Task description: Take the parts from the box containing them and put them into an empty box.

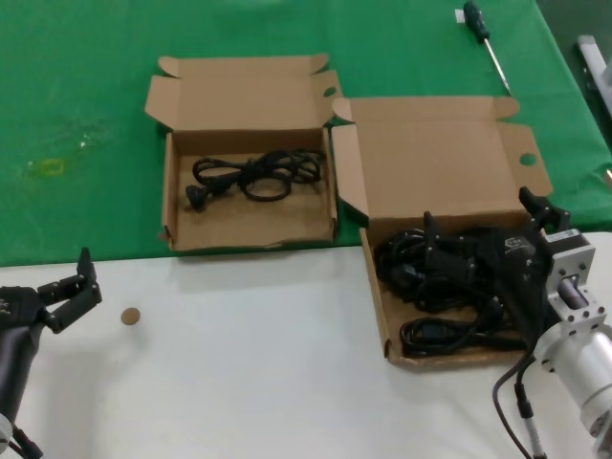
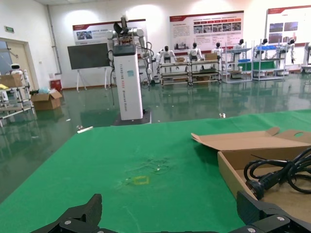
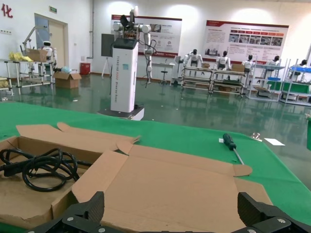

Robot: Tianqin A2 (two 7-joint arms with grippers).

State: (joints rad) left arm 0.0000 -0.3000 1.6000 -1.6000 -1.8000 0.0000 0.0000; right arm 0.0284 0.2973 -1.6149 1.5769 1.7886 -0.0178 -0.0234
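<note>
Your left claw (image 1: 75,287) idles open, low over the white worktop (image 1: 258,354) | smaller box (image 1: 249,153) holds one coiled power cord (image 1: 256,175) | larger box (image 1: 435,229) holds remaining cords (image 1: 430,287) | your right claw (image 1: 483,225) spread wide above them.

A robotics lab or showroom hall: humanoid robots (image 2: 195,50) line shelving along the back wall beneath display posters (image 3: 246,35), with a white two-armed robot standing on glossy green flooring.
</note>
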